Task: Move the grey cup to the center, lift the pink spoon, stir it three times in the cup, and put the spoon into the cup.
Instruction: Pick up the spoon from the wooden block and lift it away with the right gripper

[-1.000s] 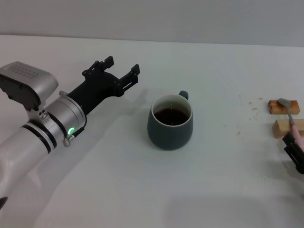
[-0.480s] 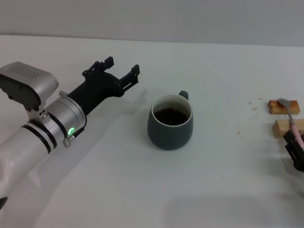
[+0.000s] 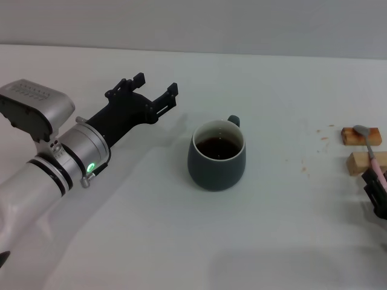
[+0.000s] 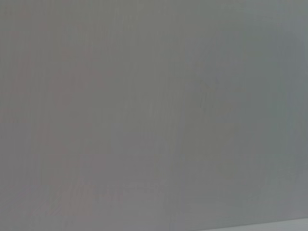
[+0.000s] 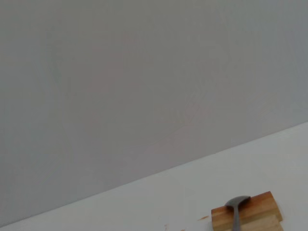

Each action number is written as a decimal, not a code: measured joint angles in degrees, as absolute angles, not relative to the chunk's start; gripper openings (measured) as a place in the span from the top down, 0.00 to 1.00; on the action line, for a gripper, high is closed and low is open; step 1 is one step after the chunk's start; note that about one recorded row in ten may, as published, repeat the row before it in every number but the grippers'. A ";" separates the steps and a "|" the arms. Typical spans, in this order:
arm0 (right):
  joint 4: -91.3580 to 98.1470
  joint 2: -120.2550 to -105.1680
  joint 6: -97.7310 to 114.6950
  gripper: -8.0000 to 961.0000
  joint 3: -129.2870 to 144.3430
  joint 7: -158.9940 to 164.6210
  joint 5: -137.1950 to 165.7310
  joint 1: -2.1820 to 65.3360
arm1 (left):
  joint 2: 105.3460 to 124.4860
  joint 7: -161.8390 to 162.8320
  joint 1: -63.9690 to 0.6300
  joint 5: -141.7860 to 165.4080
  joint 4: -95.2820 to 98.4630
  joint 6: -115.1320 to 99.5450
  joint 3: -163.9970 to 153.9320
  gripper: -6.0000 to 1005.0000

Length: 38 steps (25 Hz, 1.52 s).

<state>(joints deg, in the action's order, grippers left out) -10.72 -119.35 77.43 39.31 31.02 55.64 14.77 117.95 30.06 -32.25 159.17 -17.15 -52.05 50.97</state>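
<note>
The grey cup [image 3: 216, 156] stands near the middle of the white table, with dark liquid inside and its handle pointing away from me. The pink spoon [image 3: 371, 150] lies across two wooden blocks at the far right, its metal bowl [image 5: 237, 202] resting on the farther block. My right gripper [image 3: 376, 192] sits at the right edge, at the near end of the spoon's handle; its grip is not visible. My left gripper [image 3: 157, 84] hovers open and empty to the left of the cup, behind it and clear of it.
Two small wooden blocks [image 3: 361, 136] [image 3: 364, 162] hold the spoon up off the table. Small brown specks [image 3: 304, 170] lie between the cup and the blocks. The left wrist view shows only a plain grey wall.
</note>
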 joint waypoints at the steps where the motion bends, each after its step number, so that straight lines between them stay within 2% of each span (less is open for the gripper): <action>1: -10.72 -119.35 77.43 0.55 39.30 31.02 55.64 14.77 | 117.95 30.06 -32.25 159.17 -17.14 -52.01 50.97 0.17; 18: -10.22 -119.35 76.90 0.56 39.11 31.02 55.63 14.94 | 117.95 30.06 -32.25 159.17 -17.23 -51.50 50.98 0.17; 27: -10.19 -119.35 76.88 0.70 39.11 31.02 55.63 14.94 | 117.94 30.06 -32.25 159.17 -17.31 -51.50 50.98 0.17; 38: -10.19 -119.35 76.81 0.69 39.11 31.02 55.29 14.94 | 117.94 30.19 -31.98 159.17 -17.47 -51.50 50.98 0.17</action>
